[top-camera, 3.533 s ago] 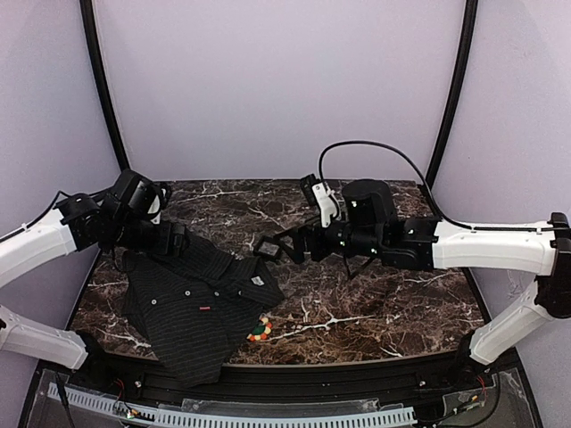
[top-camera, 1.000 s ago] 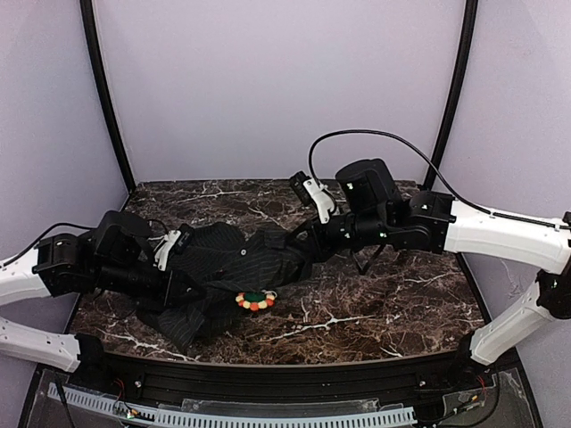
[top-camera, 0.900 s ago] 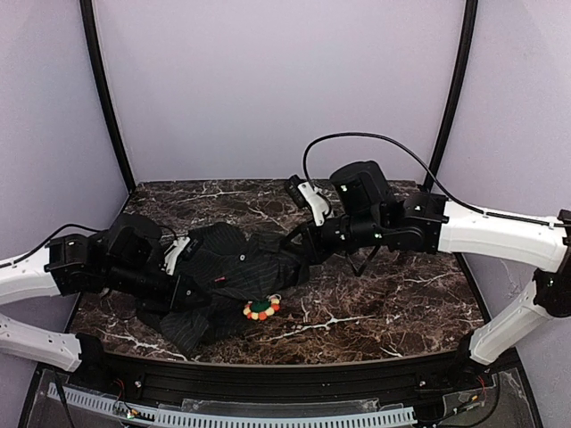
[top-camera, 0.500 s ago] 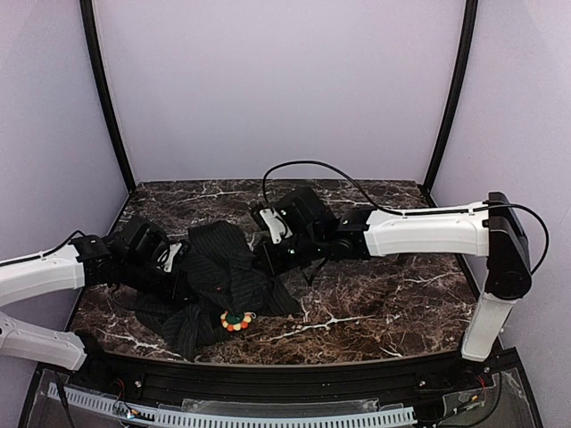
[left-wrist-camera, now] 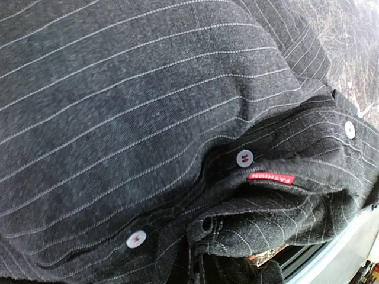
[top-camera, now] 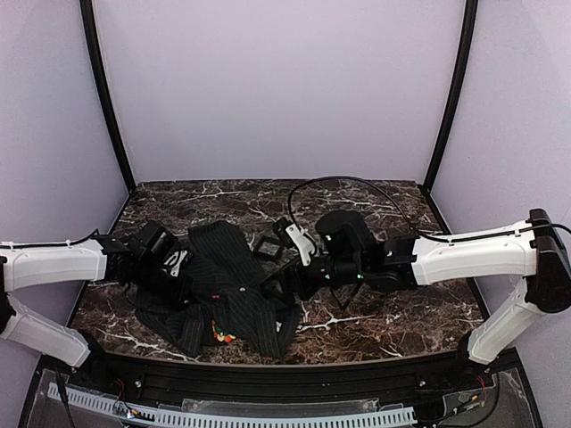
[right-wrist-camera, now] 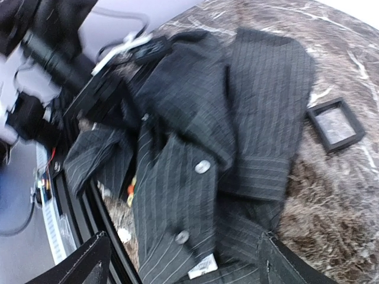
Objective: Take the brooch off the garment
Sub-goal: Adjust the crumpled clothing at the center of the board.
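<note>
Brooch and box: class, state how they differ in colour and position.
Colour: the brooch shows orange and yellow; the box is black. Position: the brooch lies at the garment's near side, half hidden in its folds; the box lies in plain view on the table beyond the garment. Shared: both are far smaller than the garment.

Dark marble desk (top-camera: 384,314) has the pinstripe garment (top-camera: 227,285) heaped up at the left gripper, small black box (top-camera: 267,247) just beyond it.
</note>
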{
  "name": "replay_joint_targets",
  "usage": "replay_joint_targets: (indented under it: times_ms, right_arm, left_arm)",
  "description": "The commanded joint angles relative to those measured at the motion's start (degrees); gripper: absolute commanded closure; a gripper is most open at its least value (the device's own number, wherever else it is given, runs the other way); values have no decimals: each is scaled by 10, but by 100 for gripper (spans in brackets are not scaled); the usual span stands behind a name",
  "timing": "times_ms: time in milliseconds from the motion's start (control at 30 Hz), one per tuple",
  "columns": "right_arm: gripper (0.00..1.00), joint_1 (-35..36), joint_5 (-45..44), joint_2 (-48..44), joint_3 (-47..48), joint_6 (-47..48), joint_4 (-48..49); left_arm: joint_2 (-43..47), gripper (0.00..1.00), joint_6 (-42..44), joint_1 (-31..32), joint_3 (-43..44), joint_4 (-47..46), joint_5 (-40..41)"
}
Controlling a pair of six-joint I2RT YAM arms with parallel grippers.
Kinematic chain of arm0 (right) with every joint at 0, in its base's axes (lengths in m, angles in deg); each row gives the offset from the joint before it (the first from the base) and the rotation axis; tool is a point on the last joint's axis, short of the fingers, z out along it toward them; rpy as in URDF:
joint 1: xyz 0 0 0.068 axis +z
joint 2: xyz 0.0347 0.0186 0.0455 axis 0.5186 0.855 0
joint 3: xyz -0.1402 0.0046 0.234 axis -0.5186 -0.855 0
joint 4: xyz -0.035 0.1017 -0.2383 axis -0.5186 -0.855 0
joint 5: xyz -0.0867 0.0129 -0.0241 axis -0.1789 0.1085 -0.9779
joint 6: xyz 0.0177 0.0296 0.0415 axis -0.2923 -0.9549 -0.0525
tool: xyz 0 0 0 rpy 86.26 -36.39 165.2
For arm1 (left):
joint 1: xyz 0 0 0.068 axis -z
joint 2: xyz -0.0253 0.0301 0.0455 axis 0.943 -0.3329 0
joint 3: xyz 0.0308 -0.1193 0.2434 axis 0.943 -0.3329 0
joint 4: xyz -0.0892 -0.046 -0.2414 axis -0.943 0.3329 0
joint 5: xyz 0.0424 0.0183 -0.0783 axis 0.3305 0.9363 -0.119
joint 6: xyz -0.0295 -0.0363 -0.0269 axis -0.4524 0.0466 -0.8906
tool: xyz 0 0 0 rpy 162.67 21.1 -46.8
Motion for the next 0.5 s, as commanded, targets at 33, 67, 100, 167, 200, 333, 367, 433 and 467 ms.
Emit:
replay_joint_targets:
  times_ms: [33,67,100,167,200,333,367,433,467]
  right_arm:
    - [13,41,25,-12,-67,54,88]
    - [13,47,23,-8,-72,57,91]
    - [13,53,19,-1,-74,57,94]
    - [12,62,14,20,-75,54,102]
    - [12,67,7,33,-73,51,106]
    - [12,97,-34,91,-54,52,138]
    - [12,101,-42,111,-45,54,144]
    - [12,110,-72,146,-20,54,145]
    - [12,113,-87,162,-6,55,141]
  left_arm:
    - [-9,99,33,-5,26,-29,-21]
    - [-8,99,35,-5,28,-30,-22]
    - [-5,99,38,-5,29,-30,-24]
    - [-1,99,41,-5,31,-31,-27]
    - [0,99,42,-5,31,-31,-29]
    - [11,99,45,-5,32,-27,-29]
    - [16,99,46,-5,31,-28,-27]
    - [24,99,45,-6,29,-31,-25]
    - [27,99,45,-5,29,-34,-26]
